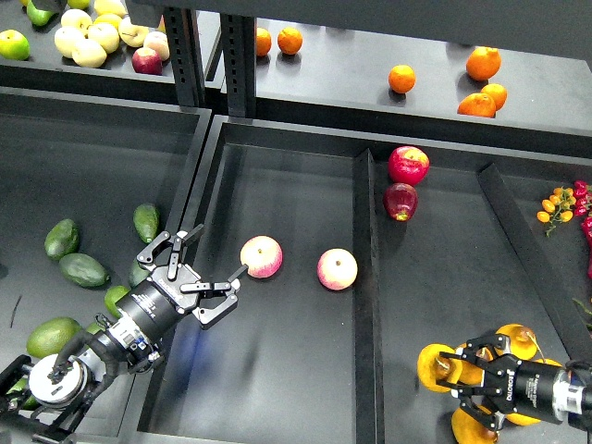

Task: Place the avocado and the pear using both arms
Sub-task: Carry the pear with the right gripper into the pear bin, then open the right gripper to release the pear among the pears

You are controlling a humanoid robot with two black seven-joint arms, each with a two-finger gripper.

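Likely shop produce display, black bins [277,139], sorted fruit

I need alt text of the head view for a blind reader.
Two black robot arms reach over dark produce bins: the left gripper open near green avocados, the right gripper closing on a golden pear. Two pink-yellow apples lie between them.

Two pink-and-yellow apples [262,256] lie near each other in the middle tray [277,388]; two red apples [408,165] (touching) sit right; oranges [401,79] dot the rear shelf [555,102].
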